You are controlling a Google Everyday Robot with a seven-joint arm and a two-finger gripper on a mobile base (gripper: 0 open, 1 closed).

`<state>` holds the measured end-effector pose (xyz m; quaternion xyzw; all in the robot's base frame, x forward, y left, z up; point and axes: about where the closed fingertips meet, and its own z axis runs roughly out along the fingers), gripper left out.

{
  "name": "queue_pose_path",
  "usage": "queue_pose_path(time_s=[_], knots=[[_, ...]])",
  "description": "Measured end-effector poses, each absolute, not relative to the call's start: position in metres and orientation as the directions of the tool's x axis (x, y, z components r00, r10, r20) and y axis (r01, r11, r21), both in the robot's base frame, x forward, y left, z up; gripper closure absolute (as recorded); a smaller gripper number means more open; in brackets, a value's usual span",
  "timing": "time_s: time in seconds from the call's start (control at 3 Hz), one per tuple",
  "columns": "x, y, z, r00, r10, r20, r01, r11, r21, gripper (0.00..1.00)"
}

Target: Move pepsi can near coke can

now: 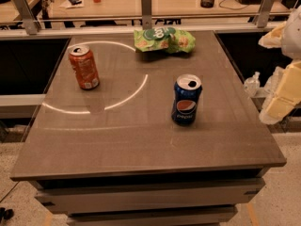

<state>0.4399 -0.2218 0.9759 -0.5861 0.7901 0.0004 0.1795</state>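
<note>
The pepsi can (186, 100) is dark blue with a round red, white and blue logo. It stands upright on the brown table (141, 140), right of the middle. The coke can (84, 67) is orange-red with a silver top and stands upright at the table's left, far from the blue can. My gripper (278, 105) is a cream-coloured shape at the right edge of the view. It is off the table's right side, level with the pepsi can and well apart from it, and holds nothing that I can see.
A green snack bag (163, 39) lies at the table's far edge, in the middle. A metal rail with posts (146, 8) runs behind the table, with a cluttered desk beyond. A small clear bottle (252, 83) stands beyond the table's right edge.
</note>
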Motion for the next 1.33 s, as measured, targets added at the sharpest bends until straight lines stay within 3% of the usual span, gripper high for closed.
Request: queue_pose_path(time_s=[0.33,0.67,1.33], knots=[[0.444,-0.236,0.962,-0.265,-0.864,-0.428,-0.915,0.365,-0.171,0.0],[0.439,-0.236,0.96,-0.204,-0.782,-0.589,-0.897,0.39,-0.209,0.0],[0.431,-0.216,0.932,-0.122,-0.62,-0.775,-0.865,0.45,-0.224,0.0]])
